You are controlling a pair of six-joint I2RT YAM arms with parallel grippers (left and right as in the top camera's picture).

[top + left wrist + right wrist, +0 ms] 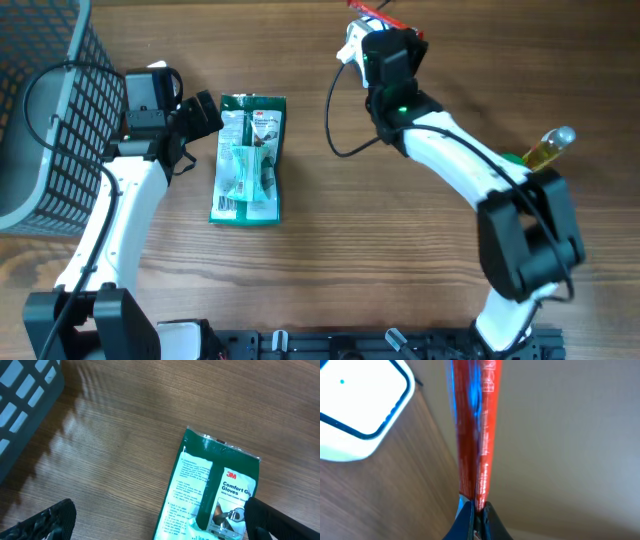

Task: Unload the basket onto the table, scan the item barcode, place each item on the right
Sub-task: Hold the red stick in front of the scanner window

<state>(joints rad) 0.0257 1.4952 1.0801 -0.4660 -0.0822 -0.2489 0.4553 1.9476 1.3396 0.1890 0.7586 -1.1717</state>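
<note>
My right gripper (382, 22) is at the table's far edge, shut on a flat red packet (373, 8). In the right wrist view the red packet (475, 425) stands edge-on, rising from the pinched fingertips of the right gripper (476, 507). A white scanner (355, 410) sits just to its left, also seen as the white scanner (350, 45) overhead. A green glove package (250, 160) lies flat on the table. My left gripper (205, 115) hovers wide open at its upper left corner. In the left wrist view the green package (215, 490) lies under the right fingertip of the left gripper (160, 525).
A grey mesh basket (40, 110) stands at the far left, close to the left arm; its corner shows as the basket (25, 390). A yellow bottle (548, 148) lies at the right behind the right arm. A black cable (333, 120) loops near the scanner.
</note>
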